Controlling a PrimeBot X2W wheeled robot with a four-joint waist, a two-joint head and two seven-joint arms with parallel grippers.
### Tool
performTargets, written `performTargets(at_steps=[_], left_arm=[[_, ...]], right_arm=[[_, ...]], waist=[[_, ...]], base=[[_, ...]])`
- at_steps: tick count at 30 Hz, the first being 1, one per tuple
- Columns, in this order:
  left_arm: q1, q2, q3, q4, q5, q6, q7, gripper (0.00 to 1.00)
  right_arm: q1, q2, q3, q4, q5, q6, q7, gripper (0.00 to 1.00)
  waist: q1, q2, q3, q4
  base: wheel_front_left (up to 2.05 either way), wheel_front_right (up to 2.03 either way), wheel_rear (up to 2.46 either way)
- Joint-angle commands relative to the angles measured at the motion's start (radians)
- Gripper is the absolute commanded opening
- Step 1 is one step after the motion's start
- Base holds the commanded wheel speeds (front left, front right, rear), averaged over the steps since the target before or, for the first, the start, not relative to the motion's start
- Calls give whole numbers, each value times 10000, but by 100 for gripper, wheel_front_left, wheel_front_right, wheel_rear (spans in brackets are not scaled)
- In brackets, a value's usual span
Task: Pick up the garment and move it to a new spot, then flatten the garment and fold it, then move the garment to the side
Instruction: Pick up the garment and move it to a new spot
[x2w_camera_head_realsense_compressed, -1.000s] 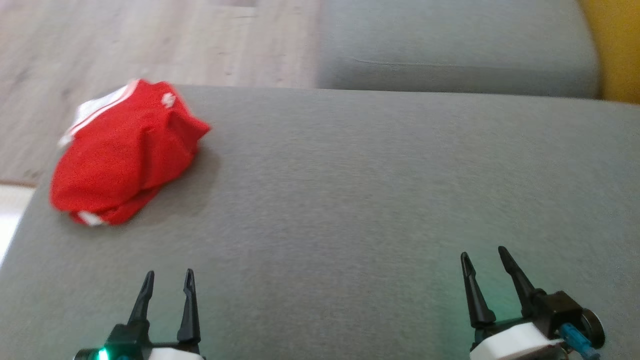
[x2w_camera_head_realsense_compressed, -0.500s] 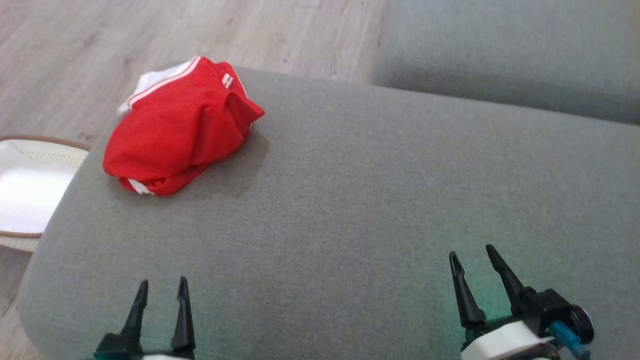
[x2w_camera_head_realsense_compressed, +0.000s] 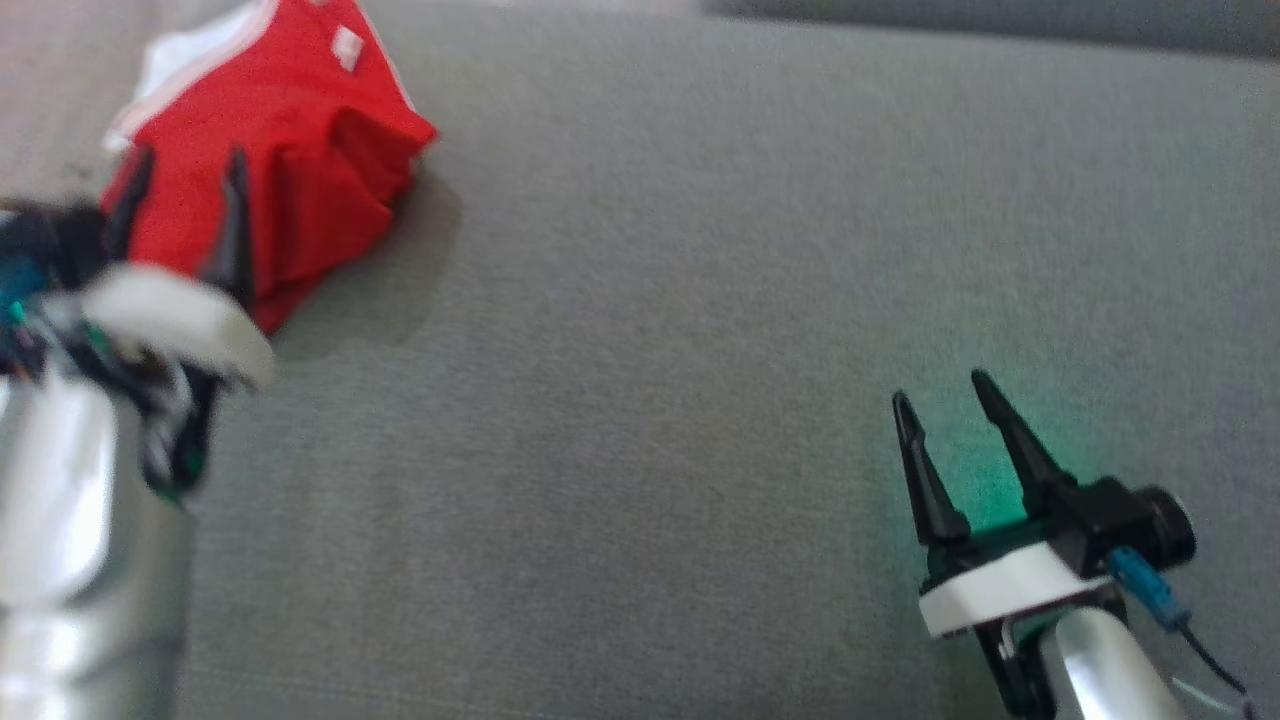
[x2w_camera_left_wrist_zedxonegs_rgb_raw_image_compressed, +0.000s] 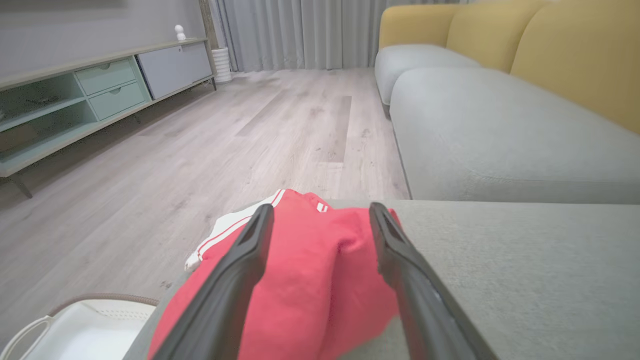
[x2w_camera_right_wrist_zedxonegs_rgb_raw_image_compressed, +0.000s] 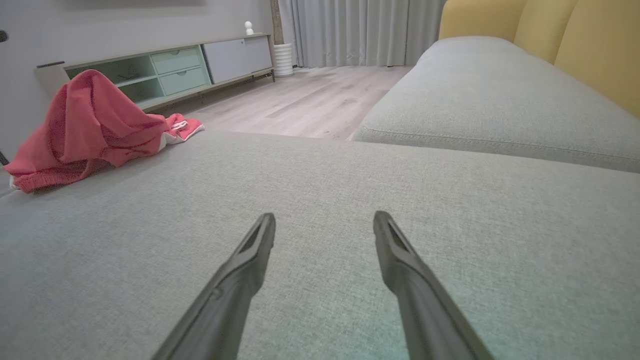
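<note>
Left wrist view frames the crumpled red garment between the left jaws, spread apart above the sofa cushion; pickup looks in hand, next needing descent and closure on a fold, right jaws apart, well away.

We note soft, even daylight. The head view is blurred, worst at the left gripper. The garment casts a faint shadow rightward; a green glow surrounds the right gripper.

Red mesh-knit cloth garment, matt grey woven upholstery on cushion, pale wood-grain floor, matt
</note>
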Motion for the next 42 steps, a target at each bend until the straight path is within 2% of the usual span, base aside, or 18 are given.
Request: performTargets(at_steps=[1,6,10,15,17,19,25,32,37,42], left_arm=[[-813,624,172,-19,-114,-72,423,100],[-2522,1381,-353,1336,-830,-138,1867,100],[-3250,1960,-881,2565,-1198,-143,2910,100],[-3512,2523,-1150,3937,-1213,-145,3166,100],[-3545,2596,-1192,4361,-1179,-145,3004,62],[-3585,2612,-1265,4702,-1137,-146,2797,0],[-3908,2685,-1411,5062,-1166,-146,1984,0],[-4569,3114,-1390,4608,-1044,-146,1040,0],[-4926,3326,-1559,3702,-954,-147,763,0],[-5084,3215,-1653,2327,-1261,-147,851,0]], right_arm=[[-409,-119,326,-370,-70,77,-111,100],[-872,-287,611,-399,-42,77,-111,100],[-1165,-361,749,-410,-1,77,-111,100],[-1357,-367,896,-368,63,77,-111,100],[-1379,-364,911,-357,69,77,-111,100],[-1357,-361,886,-354,76,77,-111,100],[-1244,-359,765,-255,122,77,-111,100],[-1061,-178,684,-177,185,77,-111,100],[-775,-22,588,-116,246,77,-111,100],[-558,87,523,-78,297,77,-111,100]], waist=[[-3,0,716,-483],[-3,0,1381,-974],[-3,0,1762,-1363],[-3,0,1998,-1845],[-3,0,2039,-1959],[-3,0,2023,-2006],[-3,0,1679,-1955],[-3,0,1065,-1804],[-3,0,530,-1669],[-3,0,85,-1665]], base=[[0,0,0],[0,0,0],[0,0,0],[0,0,0],[0,0,0],[0,0,0],[0,0,0],[0,0,0],[0,0,0],[0,0,0]])
